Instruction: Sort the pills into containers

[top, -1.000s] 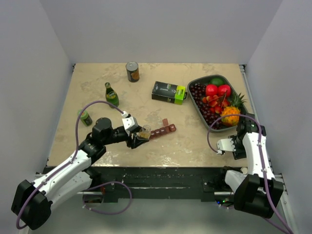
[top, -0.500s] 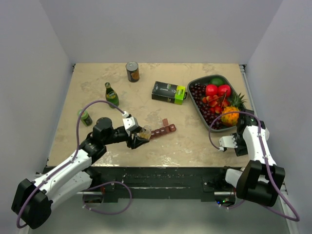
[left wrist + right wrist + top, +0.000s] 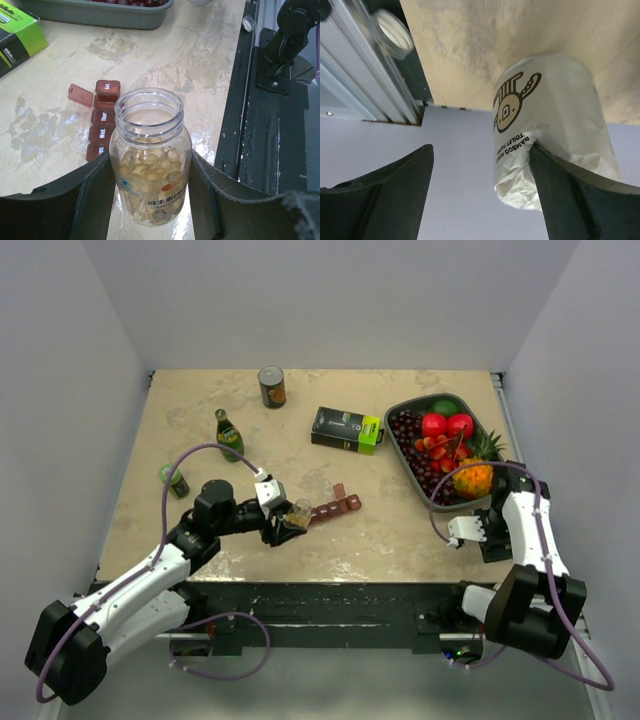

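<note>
The left gripper (image 3: 150,156) is clamped on an open jar (image 3: 148,131) of yellow pills (image 3: 148,167), just at the left end of the containers (image 3: 101,121). These form a dark red strip lying on the bench (image 3: 190,55), with one lid flipped open. Well right of the strip, the right gripper (image 3: 481,149) stands wide. A wrapped paper roll (image 3: 550,115) lies against one of its fingers, clear of the other.
</note>
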`<state>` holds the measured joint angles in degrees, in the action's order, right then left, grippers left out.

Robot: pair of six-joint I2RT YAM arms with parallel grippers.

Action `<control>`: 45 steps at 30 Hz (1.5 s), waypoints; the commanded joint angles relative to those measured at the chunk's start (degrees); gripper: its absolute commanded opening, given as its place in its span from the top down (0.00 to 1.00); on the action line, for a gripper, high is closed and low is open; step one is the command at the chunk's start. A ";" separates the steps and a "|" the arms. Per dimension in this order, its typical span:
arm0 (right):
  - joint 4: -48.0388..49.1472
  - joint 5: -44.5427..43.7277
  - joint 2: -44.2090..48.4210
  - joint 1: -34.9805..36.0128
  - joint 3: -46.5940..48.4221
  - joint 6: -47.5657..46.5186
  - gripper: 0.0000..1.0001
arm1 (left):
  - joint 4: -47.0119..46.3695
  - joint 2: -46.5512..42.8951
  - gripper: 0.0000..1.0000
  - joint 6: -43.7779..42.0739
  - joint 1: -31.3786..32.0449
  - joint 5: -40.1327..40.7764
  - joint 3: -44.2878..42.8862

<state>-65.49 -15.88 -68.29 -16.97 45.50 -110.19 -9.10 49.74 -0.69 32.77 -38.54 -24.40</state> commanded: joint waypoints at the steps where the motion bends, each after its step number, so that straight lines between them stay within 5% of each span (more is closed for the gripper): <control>1: -4.30 28.68 -5.36 4.48 -0.42 -2.53 0.18 | -3.02 -0.17 1.00 -1.25 0.27 -0.92 -1.35; 7: 2.30 38.01 -4.57 10.02 5.39 20.16 0.18 | -2.94 -0.08 1.00 -1.16 0.27 -0.74 -1.26; 10: 0.20 38.03 -3.61 10.38 5.75 20.89 0.19 | -2.76 0.01 1.00 -1.33 0.27 -0.74 -1.26; 19: -6.66 19.94 -1.23 9.51 -1.63 13.53 0.26 | -2.23 -0.08 1.00 -1.86 0.27 -0.83 -1.35; 23: -0.71 11.93 -3.77 1.88 -6.03 8.34 0.27 | -1.88 0.10 1.00 -1.95 0.27 -1.09 -1.61; 33: 7.22 7.18 -6.50 -4.30 -11.91 2.35 0.28 | -1.80 1.15 1.00 -2.12 0.27 -1.53 -1.70; 45: 4.94 4.19 -5.28 -8.08 -12.88 -2.92 0.31 | -1.71 1.59 1.00 -2.04 0.27 -1.80 -1.70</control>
<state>-59.64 -10.17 -75.09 -24.58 34.50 -109.14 -8.14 51.53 -1.19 32.77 -38.81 -24.43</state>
